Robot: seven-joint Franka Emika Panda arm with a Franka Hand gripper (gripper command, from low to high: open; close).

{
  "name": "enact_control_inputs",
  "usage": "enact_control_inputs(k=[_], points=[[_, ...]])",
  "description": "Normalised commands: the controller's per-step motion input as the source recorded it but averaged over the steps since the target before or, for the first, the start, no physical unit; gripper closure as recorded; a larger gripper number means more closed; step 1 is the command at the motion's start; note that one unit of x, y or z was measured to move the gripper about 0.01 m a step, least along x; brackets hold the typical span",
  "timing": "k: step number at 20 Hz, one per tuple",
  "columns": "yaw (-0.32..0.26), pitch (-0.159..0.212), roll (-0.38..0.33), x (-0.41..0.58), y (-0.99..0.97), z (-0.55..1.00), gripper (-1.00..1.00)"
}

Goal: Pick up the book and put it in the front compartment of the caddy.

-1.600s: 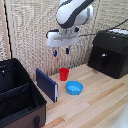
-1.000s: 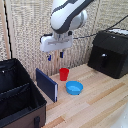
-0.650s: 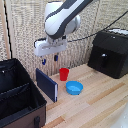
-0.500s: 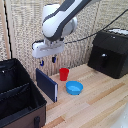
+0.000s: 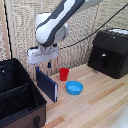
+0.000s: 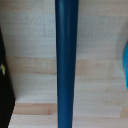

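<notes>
Claw (image 5: 46, 65) hovers over upright book (image 5: 46, 84), fingers apart; centre on spine, descend straight, then clamp.

**A staged tabletop test setup**

A robot arm (image 5: 52, 27) stands over a pale wood-plank surface (image 5: 95, 97) backed by a woven reed-like wall (image 5: 80, 20). The plain, sparse set suggests a real lab rather than a lived-in home.

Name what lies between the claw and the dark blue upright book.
Nothing: in the exterior view the claw hangs just above the dark blue book, only air between.
</notes>
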Motion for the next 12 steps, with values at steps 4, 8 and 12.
enact_control_inputs(k=[4,8,12], points=[[0.042,0.069,-0.019,0.196,-0.01,-0.22,-1.00],[0.007,0.001,-0.005,0.156,-0.05,-0.19,-1.00],[0.000,-0.004,-0.003,0.091,-0.01,-0.19,-1.00]])
